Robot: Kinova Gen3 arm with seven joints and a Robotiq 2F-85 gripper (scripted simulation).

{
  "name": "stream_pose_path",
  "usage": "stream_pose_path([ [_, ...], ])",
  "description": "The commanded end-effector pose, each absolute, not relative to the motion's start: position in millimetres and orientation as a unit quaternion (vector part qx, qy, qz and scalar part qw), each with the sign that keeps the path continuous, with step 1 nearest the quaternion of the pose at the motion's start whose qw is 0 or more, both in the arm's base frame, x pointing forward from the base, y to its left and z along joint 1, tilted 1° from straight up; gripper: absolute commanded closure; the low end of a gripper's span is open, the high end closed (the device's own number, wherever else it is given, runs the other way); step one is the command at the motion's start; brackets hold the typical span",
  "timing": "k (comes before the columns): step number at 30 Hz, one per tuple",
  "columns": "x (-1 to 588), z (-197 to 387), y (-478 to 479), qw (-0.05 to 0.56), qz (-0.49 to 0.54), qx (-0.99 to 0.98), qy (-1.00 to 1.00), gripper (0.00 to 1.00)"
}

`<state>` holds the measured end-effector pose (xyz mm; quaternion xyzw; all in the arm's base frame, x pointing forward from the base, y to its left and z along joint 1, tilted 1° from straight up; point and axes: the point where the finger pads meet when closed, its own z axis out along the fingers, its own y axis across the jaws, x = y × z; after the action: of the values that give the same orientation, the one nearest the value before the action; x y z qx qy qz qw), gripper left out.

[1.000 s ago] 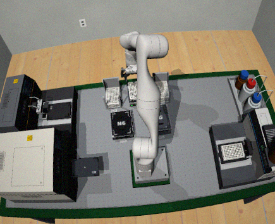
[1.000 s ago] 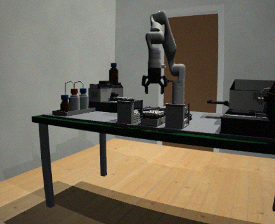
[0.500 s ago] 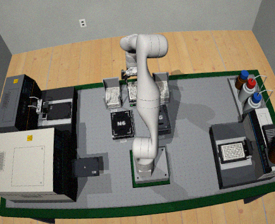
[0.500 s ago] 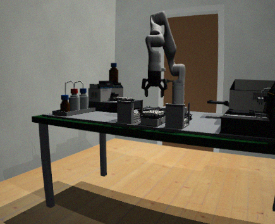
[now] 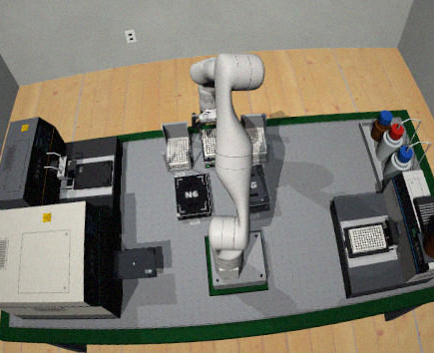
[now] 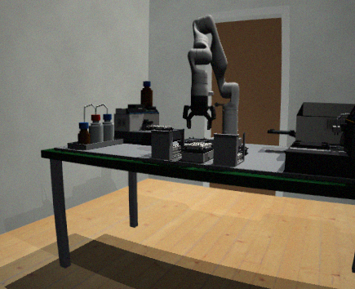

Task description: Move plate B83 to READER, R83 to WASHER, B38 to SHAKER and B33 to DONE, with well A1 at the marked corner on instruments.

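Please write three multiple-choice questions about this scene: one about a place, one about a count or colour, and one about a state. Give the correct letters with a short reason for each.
1. Where is the nest N6?
A. at the right edge of the deck
B. just left of the arm, in front of the row of racks
C. on top of the white cabinet

2. How many capped bottles stand in the tray at the back right corner?
A. one
B. three
C. five

3. What is the state of the gripper?
A. open, holding nothing
B. closed on a plate
C. closed on a bottle

Answers: 1 B, its label shows there in the top view. 2 B, two blue caps and one red are visible. 3 A, the fingers are spread above the racks with nothing between them.
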<state>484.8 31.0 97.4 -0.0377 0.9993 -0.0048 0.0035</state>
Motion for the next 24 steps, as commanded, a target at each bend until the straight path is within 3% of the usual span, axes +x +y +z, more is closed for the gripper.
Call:
stream_pose_path([
  [1,485.3,93.3,31.1,0.004,-0.005,-0.038,0.999,0.0],
  [24,485.6,65.3,30.8,0.004,-0.005,-0.038,0.999,0.0],
])
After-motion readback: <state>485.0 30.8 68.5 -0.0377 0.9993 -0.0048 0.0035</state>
